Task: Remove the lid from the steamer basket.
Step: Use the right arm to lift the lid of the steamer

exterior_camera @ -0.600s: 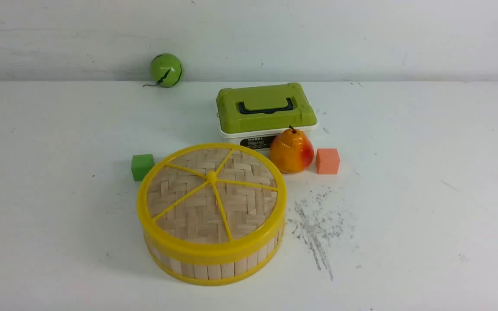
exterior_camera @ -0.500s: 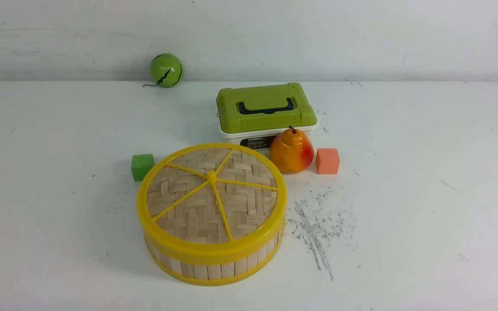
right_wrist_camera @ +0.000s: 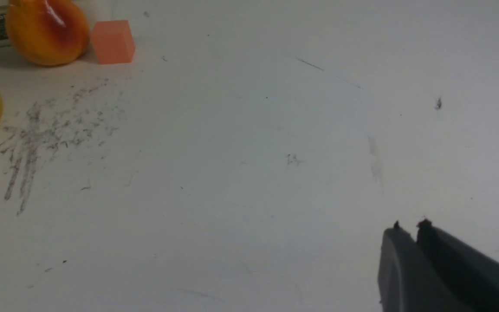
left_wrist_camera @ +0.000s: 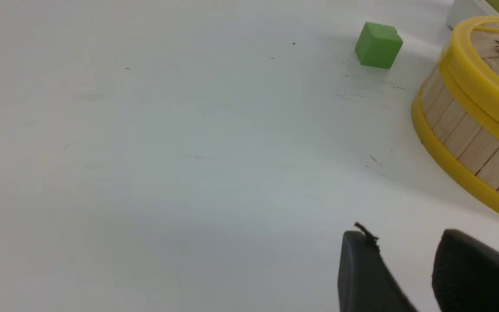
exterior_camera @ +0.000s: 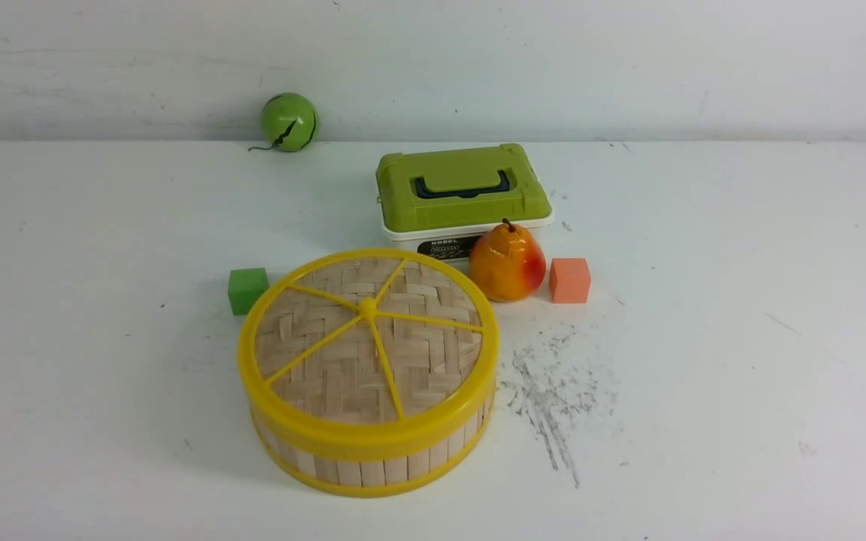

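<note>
We see the lid (exterior_camera: 367,346) seated flat on the steamer basket (exterior_camera: 373,467), its yellow rim flush all round on the basket's top rim. The basket stands on the table (exterior_camera: 741,338), near the front and a little left of centre. A green block (exterior_camera: 246,290) sits just beside its far-left edge, and a pear (exterior_camera: 507,262) is close to its far-right edge. An orange block (exterior_camera: 570,280) is just right of the pear, and a box (exterior_camera: 463,191) stands behind it. A ball (exterior_camera: 289,122) lies well back by the wall. Grey scuff marks (exterior_camera: 549,391) spread to the basket's right.

On both sides and in front we find bare table. Our left hand (left_wrist_camera: 405,253) hangs low to the left of the basket, fingers slightly parted and gripping nothing. Our right hand (right_wrist_camera: 410,232) is well off to the right, fingers nearly together and empty.
</note>
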Controlling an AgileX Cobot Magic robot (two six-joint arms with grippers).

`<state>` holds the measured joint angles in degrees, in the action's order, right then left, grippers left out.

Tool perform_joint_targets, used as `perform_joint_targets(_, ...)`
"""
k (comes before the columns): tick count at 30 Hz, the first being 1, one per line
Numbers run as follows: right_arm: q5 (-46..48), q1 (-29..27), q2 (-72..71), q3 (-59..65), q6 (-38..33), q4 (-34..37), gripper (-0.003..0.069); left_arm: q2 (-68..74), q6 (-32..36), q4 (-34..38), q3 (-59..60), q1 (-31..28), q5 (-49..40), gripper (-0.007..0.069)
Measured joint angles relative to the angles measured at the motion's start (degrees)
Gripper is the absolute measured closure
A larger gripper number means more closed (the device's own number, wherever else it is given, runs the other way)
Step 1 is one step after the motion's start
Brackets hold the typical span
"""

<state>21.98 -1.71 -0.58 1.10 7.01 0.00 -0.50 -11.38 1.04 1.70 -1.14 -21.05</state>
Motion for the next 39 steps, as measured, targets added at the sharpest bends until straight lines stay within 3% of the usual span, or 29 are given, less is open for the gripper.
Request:
perform_joint_targets(32,0.0,0.0,0.0,0.0,0.0,0.3,0.058,0.0,0.0,-0.6,0.0,0.0,0.1,0.0386)
perform_joint_targets(36,0.0,0.0,0.0,0.0,0.0,5.4,0.0575,0.0,0.0,-0.6,0.0,0.0,0.1,0.0386)
perform_joint_targets(39,0.3,0.0,0.0,0.0,2.4,17.4,0.0571,0.0,0.0,-0.6,0.0,0.0,0.1,0.0386)
